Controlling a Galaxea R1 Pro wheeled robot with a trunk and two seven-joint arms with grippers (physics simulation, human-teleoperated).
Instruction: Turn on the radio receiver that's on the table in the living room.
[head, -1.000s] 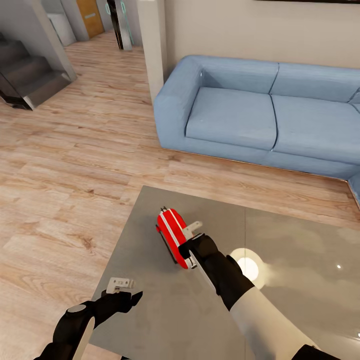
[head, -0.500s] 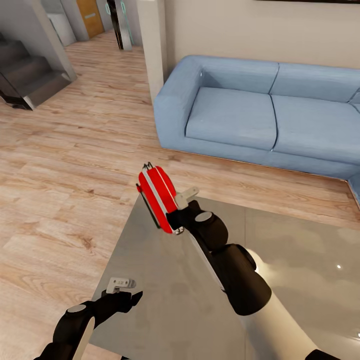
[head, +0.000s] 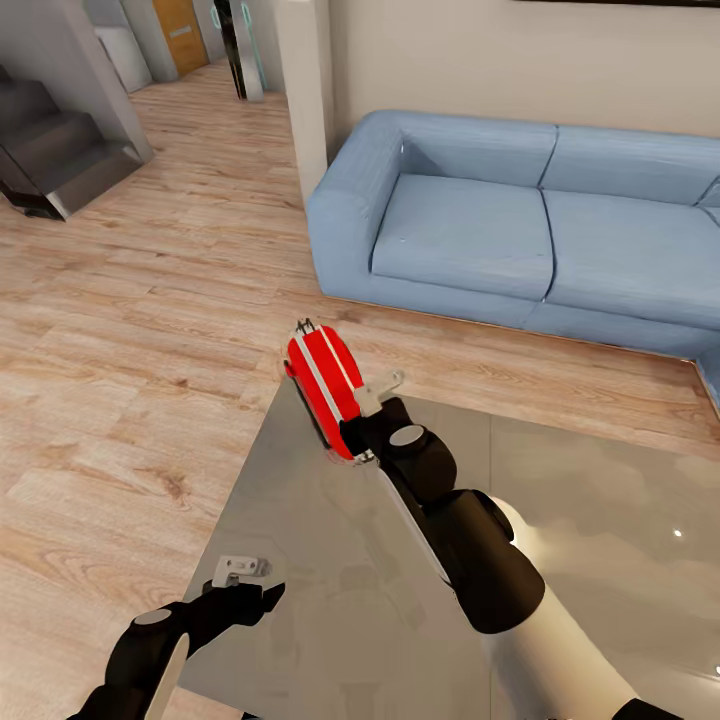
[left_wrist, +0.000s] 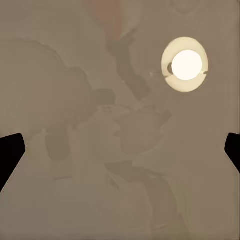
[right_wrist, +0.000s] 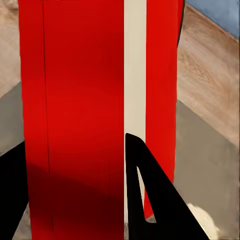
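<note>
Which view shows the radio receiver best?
Head view: the whole radio receiver shows, held by the right end effector over the table edge. Right wrist: close-up of its red body and white stripe. Left wrist: faint reddish reflection.

The radio receiver (head: 322, 390) is bright red with white stripes running lengthwise, black strap down the side. Table (head: 600, 520) top is glossy grey with a pale round light glare on it. Sofa (head: 500, 225) is soft blue, floor (head: 130, 330) light wood planks, walls beige. Both grippers black, right forearm white
</note>
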